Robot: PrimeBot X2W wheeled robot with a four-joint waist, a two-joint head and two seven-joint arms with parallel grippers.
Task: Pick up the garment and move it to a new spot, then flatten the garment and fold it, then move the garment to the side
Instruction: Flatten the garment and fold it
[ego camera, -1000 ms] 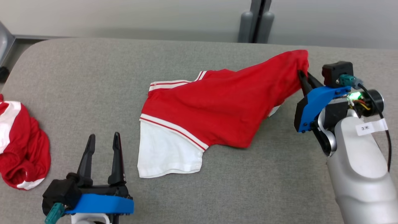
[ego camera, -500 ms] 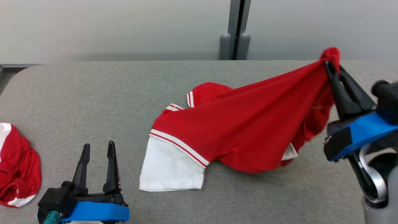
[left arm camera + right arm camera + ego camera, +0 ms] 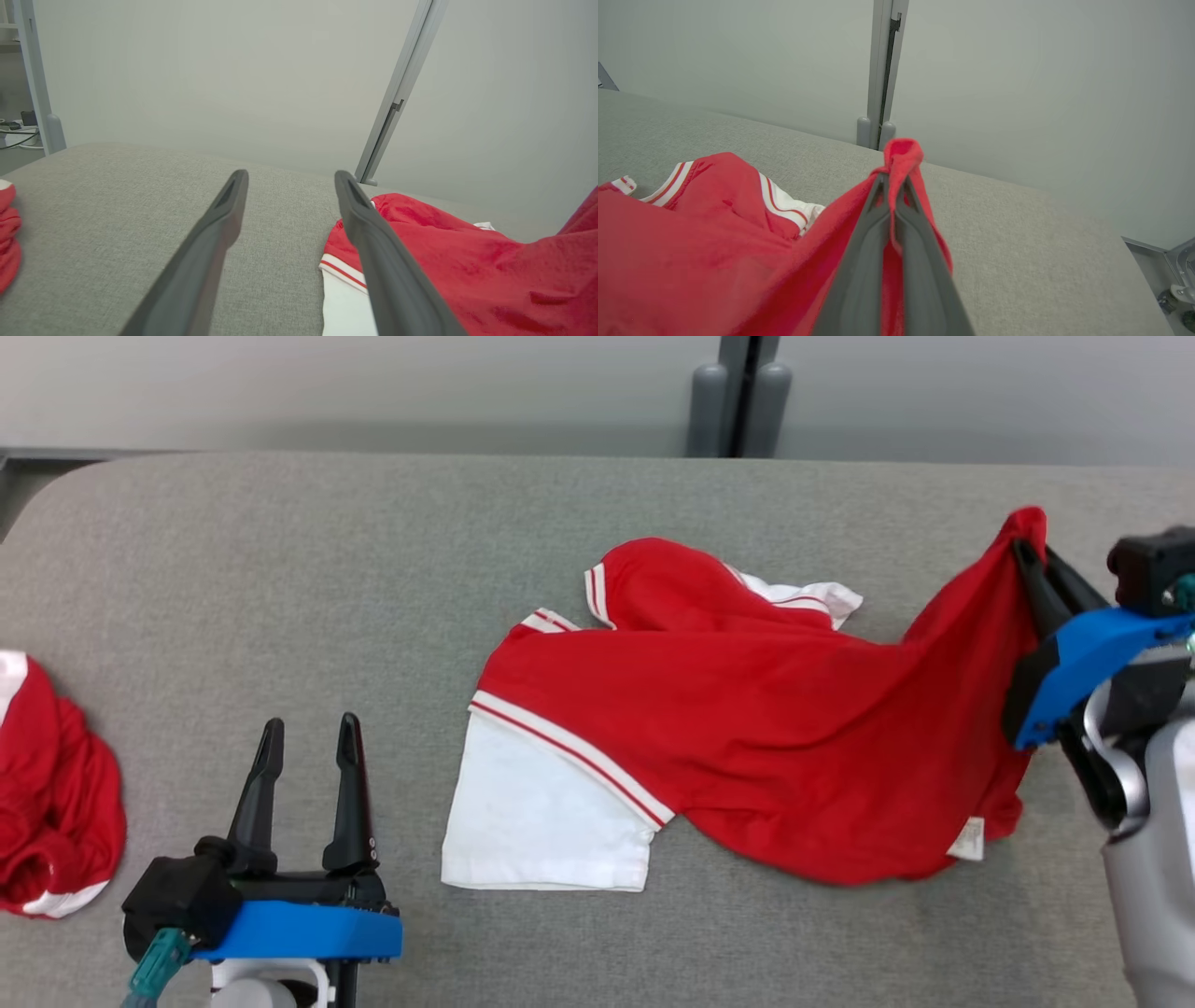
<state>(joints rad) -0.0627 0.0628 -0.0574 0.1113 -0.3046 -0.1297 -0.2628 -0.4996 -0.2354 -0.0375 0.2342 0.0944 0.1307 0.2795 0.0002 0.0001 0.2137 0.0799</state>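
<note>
Here, right end effector (image 3: 1033, 553) clamps the garment (image 3: 766, 728) edge; left end effector (image 3: 311, 722) parted over grey table (image 3: 280, 569).

Left pincer (image 3: 311, 721): dark fingers (image 3: 351, 793), blue bracket (image 3: 299, 933)

Right pincer (image 3: 893, 186) clamped on red garment (image 3: 691, 261) corner.

Looks to me like a robotics test lab, my grey fabric-covered table (image 3: 280, 569), bare pale partition walls (image 3: 210, 70) joined by a grey metal post (image 3: 742, 392), loose cables (image 3: 14, 133) on the floor by a metal rack leg (image 3: 35, 70)
</note>
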